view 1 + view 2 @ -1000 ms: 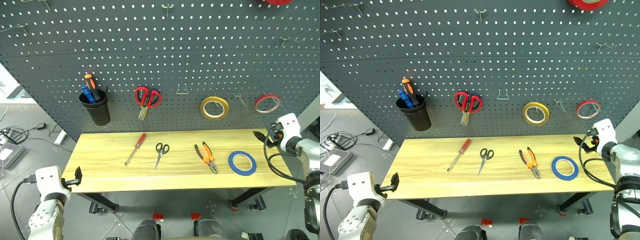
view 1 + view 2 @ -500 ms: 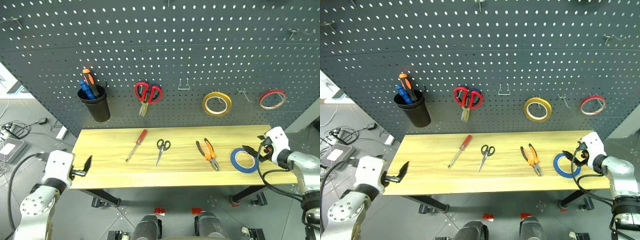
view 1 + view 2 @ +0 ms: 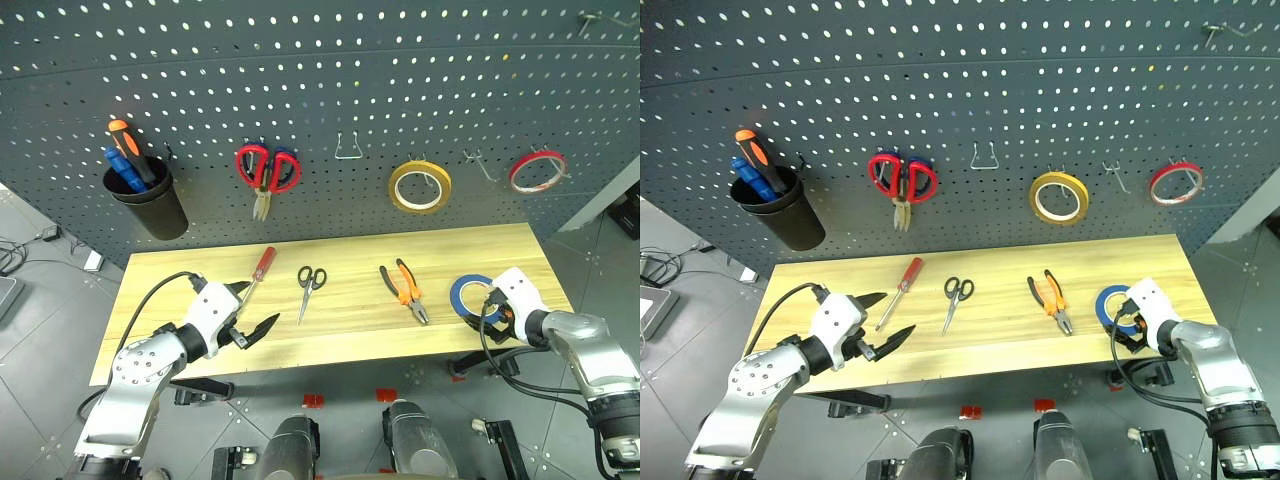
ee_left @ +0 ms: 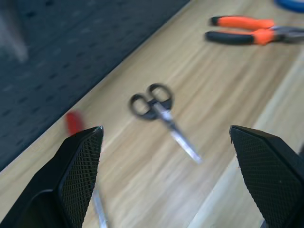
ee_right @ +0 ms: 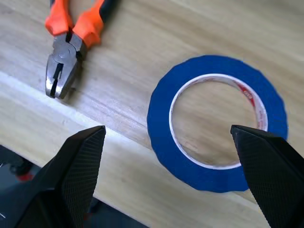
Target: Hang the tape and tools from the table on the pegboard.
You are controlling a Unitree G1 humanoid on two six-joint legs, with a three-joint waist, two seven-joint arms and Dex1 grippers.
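Blue tape (image 5: 216,123), tools flat on table (image 3: 330,330)

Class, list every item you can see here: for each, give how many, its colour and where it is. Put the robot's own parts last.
Table: one, light wood, below the pegboard.
Pegboard: one, dark grey, behind the table.
Screwdriver: one, red handle, table left.
Small scissors: one, black loops, table middle.
Pliers: one, orange and black, right of the small scissors.
Blue tape: one, table right.
Cup: one, black, on the pegboard, holding orange and blue handles.
Large scissors: one, red and blue, hung.
Yellow tape: one, hung.
Red tape: one, hung.
Left gripper: open, near the screwdriver.
Right gripper: open, over the blue tape.
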